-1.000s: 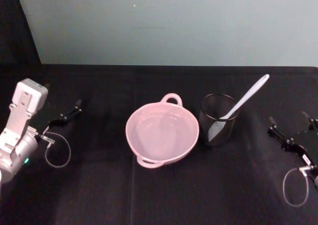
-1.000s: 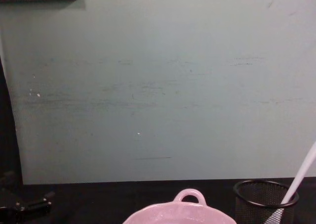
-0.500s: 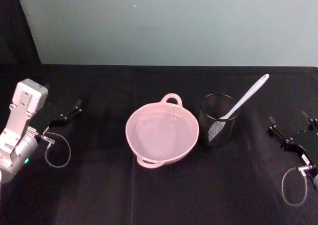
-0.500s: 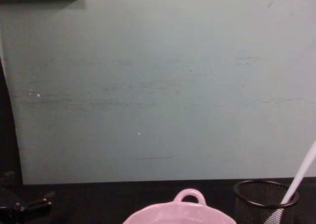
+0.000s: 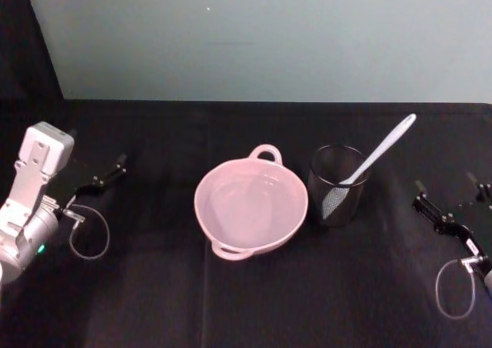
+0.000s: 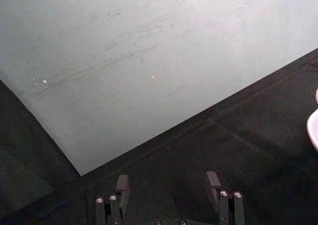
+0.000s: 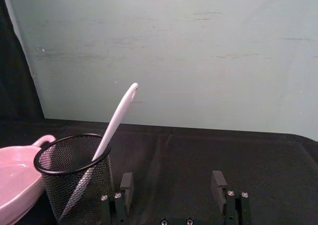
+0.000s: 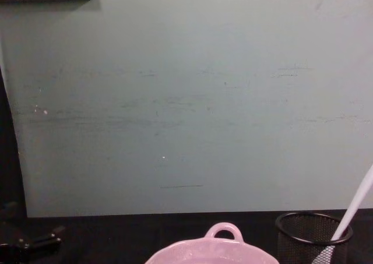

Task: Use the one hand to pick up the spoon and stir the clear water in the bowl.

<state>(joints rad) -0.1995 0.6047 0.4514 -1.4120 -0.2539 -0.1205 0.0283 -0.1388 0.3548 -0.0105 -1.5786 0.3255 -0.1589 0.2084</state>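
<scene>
My right gripper rests low over the black table, well right of the mesh cup, with its jaws apart and nothing between them. My left gripper waits far to the left, jaws also apart. The spoon stands tilted in the cup, just beside the pink bowl with water. I can read no writing on anything.
</scene>
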